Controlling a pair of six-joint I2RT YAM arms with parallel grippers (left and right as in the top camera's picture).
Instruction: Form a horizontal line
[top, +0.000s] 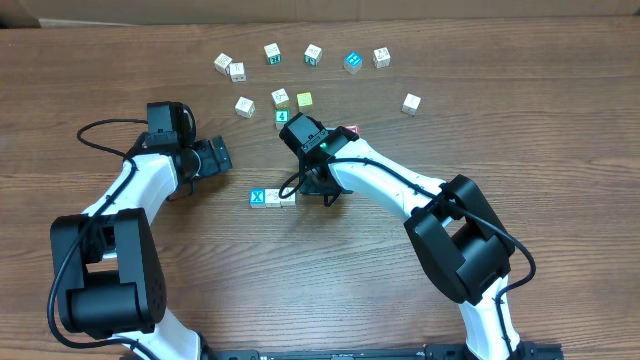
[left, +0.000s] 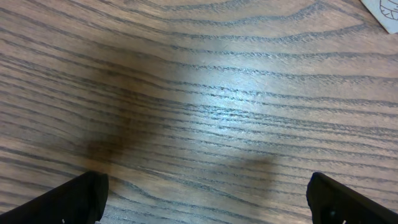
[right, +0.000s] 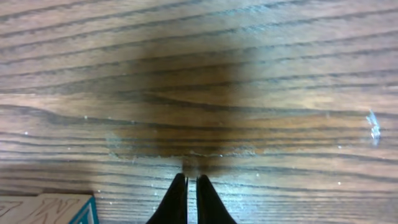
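Viewing overhead, the blue X cube (top: 257, 197) heads a short row with pale cubes (top: 280, 197) beside the right end effector (top: 328, 193). Left wrist: left end effector (left: 208, 205) spread wide, empty. Right wrist: its tips meet, holding nothing. Probably light, rigid wood; pinch opposite flat faces.

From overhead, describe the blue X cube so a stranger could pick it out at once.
On the wooden table, find the short row of cubes near its middle. The blue X cube is the row's left end in the picture, touching a pale cube. Its neighbours are cream; it alone shows a white X on blue.
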